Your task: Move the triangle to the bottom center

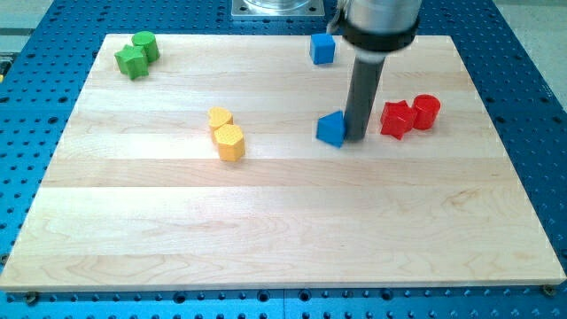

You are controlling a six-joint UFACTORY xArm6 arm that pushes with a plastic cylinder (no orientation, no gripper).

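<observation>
The blue triangle block lies on the wooden board, a little right of centre in the upper half. My tip stands right against the triangle's right side, touching or nearly touching it. The dark rod rises from there to the view's top.
A blue cube sits near the top edge. A red star block and a red cylinder lie just right of the rod. Two yellow blocks lie left of centre. Two green blocks sit at the top left corner.
</observation>
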